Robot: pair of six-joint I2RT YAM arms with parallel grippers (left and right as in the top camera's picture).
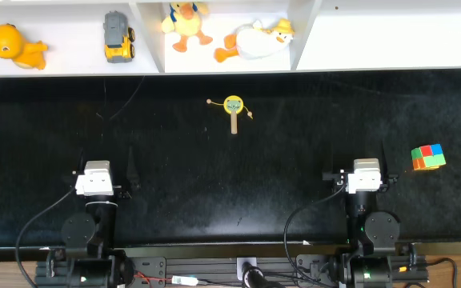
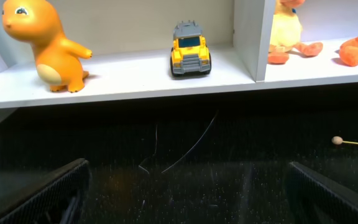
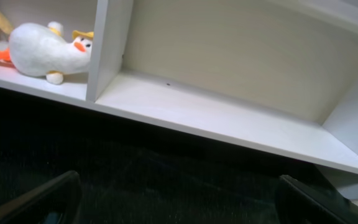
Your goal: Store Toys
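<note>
A green and yellow rattle drum (image 1: pixel 233 110) with a wooden handle lies on the black table, up the middle. A multicoloured cube (image 1: pixel 427 157) sits at the far right of the table. The white shelf (image 1: pixel 70 74) holds an orange dinosaur (image 1: pixel 16 46), a yellow truck (image 1: pixel 118 38), a yellow duck plush (image 1: pixel 186 24) and a white duck plush (image 1: pixel 256 40). My left gripper (image 2: pixel 188 202) is open and raised at the left, facing the truck (image 2: pixel 190 50). My right gripper (image 3: pixel 179 205) is open at the right, facing a bare shelf compartment (image 3: pixel 229 112), with the cube just beside it.
Vertical dividers (image 2: pixel 250 37) split the shelf into compartments. The rattle's bead (image 2: pixel 337 140) shows at the edge of the left wrist view. Black table (image 1: pixel 214 184) stretches wide between both arms.
</note>
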